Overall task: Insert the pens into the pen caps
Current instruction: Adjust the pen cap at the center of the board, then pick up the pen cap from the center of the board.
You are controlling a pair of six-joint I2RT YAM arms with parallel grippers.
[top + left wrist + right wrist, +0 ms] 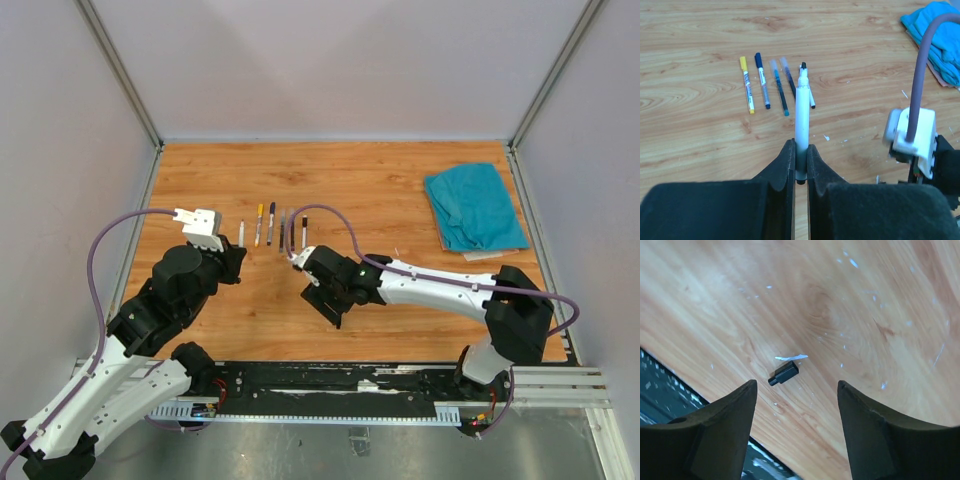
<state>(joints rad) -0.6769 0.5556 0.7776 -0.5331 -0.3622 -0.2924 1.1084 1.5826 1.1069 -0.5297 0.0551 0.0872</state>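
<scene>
Pinching a white pen (802,117) in the left gripper (800,150), jaws narrowed tight on the barrel's rear end, dark tip pointing away toward the far side. Spotting a neat row on the wooden table (400,180) just beyond that tip: a yellow-ended pen (747,85), a dark-capped pen (762,80), two bluish pens (779,87), plus one more half hidden behind the held barrel. Catching some print along the yellow-ended pen, far too small for reading. Hanging the right gripper (796,387) wide open above the wood, gripping nothing. Finding a black cap (784,374) lying on its side between those spread fingers in the wrist view, touching neither, with a pale scrap (791,358) just beside it. Noting a teal cloth (474,207) at the far right.
</scene>
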